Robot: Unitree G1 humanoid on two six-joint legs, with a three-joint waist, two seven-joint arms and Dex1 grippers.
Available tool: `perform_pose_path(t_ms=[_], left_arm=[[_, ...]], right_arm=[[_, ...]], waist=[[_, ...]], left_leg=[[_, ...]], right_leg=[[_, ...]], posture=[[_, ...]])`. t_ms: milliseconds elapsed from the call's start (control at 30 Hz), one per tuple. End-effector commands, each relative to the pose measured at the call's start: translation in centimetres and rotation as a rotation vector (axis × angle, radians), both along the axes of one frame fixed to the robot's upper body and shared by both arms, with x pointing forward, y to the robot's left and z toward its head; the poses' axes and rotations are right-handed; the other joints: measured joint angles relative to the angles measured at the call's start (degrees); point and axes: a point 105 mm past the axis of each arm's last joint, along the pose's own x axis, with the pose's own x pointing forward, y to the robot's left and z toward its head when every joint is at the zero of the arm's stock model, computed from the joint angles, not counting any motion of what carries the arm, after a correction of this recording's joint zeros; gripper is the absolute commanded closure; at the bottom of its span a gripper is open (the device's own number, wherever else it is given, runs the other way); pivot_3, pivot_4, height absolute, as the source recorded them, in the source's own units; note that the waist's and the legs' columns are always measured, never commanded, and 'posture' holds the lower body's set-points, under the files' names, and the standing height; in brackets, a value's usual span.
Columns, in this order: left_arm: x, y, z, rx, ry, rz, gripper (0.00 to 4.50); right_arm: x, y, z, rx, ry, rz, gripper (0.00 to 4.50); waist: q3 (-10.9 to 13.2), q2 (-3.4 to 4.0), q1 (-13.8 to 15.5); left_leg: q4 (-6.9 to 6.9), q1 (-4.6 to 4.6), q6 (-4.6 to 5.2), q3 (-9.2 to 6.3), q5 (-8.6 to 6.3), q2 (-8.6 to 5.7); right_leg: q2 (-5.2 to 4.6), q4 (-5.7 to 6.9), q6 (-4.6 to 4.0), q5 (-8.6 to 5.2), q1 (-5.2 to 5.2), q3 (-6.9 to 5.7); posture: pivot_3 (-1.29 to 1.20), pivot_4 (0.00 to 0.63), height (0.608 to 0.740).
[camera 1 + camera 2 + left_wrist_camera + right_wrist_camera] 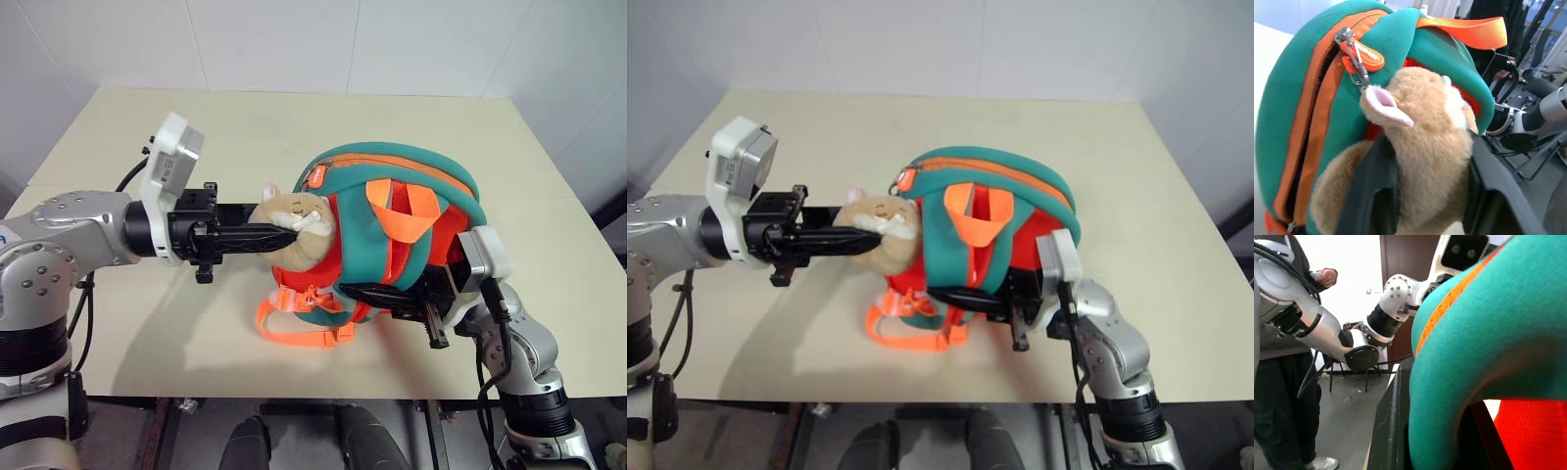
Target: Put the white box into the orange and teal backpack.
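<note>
The orange and teal backpack [392, 196] is held over the near side of the table between both arms, its orange zipper [1308, 112] running over the top. My left gripper [284, 233] reaches in from the left and is shut on the tan plush hamster charm [299, 230], whose body is squeezed between the black fingers [1371, 196]. My right gripper [358, 292] comes in low from the right, shut on a teal strap [1474, 342] at the backpack's underside. The white box is out of view.
The beige table [245, 127] stretches behind and to the left of the backpack. Orange webbing loops [294, 328] hang near the table's front edge. A person [1283, 396] in dark clothes stands beyond the table in the right wrist view.
</note>
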Motion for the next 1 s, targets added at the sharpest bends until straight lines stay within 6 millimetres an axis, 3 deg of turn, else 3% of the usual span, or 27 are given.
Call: perform_pose_path(t_ms=[33, 333, 567, 733, 1000], left_arm=[[-0.5, 1.3, 2.0, 0.008, -0.073, 0.007, 3.7], [0.0, 4.0, 3.0, 0.08, -0.08, 0.051, 3.83], [1.7, 6.3, 2.9, 0.143, -0.06, 0.074, 3.83], [2.9, 7.4, 1.8, 0.19, -0.02, 0.071, 3.83], [4.3, 8.1, -2.3, 0.291, 0.108, 0.05, 3.88]], right_arm=[[-0.3, -0.8, 1.9, 0.105, -0.052, -0.039, 4.5], [-0.5, -1.0, 2.3, 0.145, -0.031, -0.052, 4.5], [-1.2, -0.8, 2.1, 0.153, -0.017, -0.036, 4.5], [-1.4, -0.7, 1.9, 0.147, -0.014, -0.032, 4.5], [-1.8, -0.6, 1.8, 0.144, -0.015, -0.021, 4.5]], waist=[[0.0, 0.0, -0.04], [0.01, 0.01, -0.05], [0.01, 0.01, -0.05], [0.01, 0.01, -0.07], [0.01, 0.02, -0.01]], left_leg=[[0.01, 0.0, 0.0, 0.0, 0.0, 0.0], [-0.13, 0.01, 0.0, 0.03, 0.0, 0.01], [-0.32, 0.01, 0.0, 0.05, 0.0, 0.01], [-0.36, 0.01, 0.0, 0.07, 0.0, 0.01], [-0.38, 0.01, 0.0, 0.06, 0.0, 0.03]], right_leg=[[0.0, 0.01, 0.0, 0.0, 0.0, 0.0], [0.0, -0.02, -0.09, -0.06, -0.07, -0.01], [0.01, -0.04, -0.14, -0.13, -0.15, -0.03], [0.01, -0.04, -0.15, -0.17, -0.17, -0.03], [0.02, -0.01, -0.16, -0.19, -0.18, -0.03]], posture=[[0.0, 0.15, 0.74], [0.0, 0.15, 0.74], [0.0, 0.15, 0.74], [0.0, 0.15, 0.74], [0.0, 0.15, 0.74]])
